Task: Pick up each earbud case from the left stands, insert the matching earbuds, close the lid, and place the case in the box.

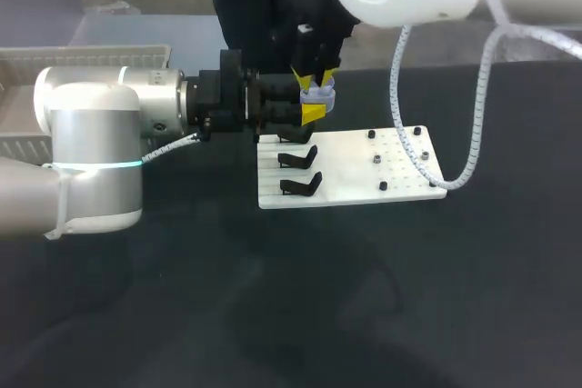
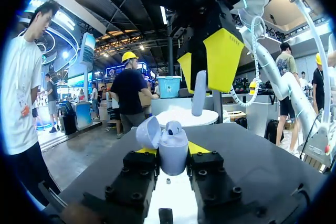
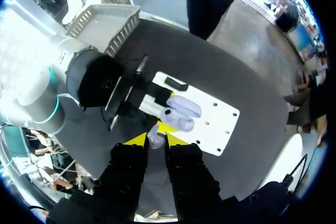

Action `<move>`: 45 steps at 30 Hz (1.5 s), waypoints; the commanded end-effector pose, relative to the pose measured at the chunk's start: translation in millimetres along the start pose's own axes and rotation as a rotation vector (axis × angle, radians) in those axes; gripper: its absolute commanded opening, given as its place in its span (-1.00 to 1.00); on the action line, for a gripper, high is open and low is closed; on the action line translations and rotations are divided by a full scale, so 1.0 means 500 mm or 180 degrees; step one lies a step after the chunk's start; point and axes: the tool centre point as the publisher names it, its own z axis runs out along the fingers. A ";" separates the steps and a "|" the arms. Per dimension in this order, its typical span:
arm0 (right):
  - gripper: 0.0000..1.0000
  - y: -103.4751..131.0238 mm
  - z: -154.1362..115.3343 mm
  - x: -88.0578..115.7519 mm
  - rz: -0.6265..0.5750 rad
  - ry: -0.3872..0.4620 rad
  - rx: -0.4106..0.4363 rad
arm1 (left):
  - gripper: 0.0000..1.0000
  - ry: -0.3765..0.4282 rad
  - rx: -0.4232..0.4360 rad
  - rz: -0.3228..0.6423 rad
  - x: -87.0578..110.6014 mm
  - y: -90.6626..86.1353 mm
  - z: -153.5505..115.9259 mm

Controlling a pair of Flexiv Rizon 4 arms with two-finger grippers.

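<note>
The case (image 2: 173, 157) stands upright in the air with its mouth up, gripped from two sides by the left tool (image 2: 170, 149), whose yellow tips are closed on its lower body. Its lid (image 2: 148, 132) is hinged open and leans off to one side, and one earbud (image 2: 173, 127) sits in the mouth. A second earbud (image 2: 199, 92) hangs just above, not touching the case. Its long axis is upright with the stem pointing down, and it is pinched near the head between the nearly closed tips of the right tool (image 2: 203, 61). This bud lies slightly off the case's middle, on the side away from the lid, so I judge the coming move is a short straight descent by the right arm, with little sideways correction, into the free socket. The right arm does the inserting while the left arm only holds the case. In the head view this meeting point hovers over the far left corner of the white board (image 1: 364, 170), above the black stands (image 1: 300, 159), near the middle of the worktop's far edge. The grey box (image 1: 91, 56) lies at the worktop's far left edge, behind the left arm. No brand, label or other writing can be made out on the case, buds or board.
</note>
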 end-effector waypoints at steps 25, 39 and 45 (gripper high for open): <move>-1.00 -0.024 0.034 -0.022 0.0050 0.0090 0.0119 | -1.00 -0.0002 0.0001 0.0002 0.000 0.001 0.000; -1.00 -0.030 0.047 -0.029 0.0067 0.0086 0.0151 | -1.00 -0.0002 0.0001 0.0002 0.000 0.001 0.000; -1.00 -0.031 0.049 -0.030 0.0052 0.0084 0.0154 | -1.00 -0.0002 0.0001 0.0002 0.000 0.001 0.000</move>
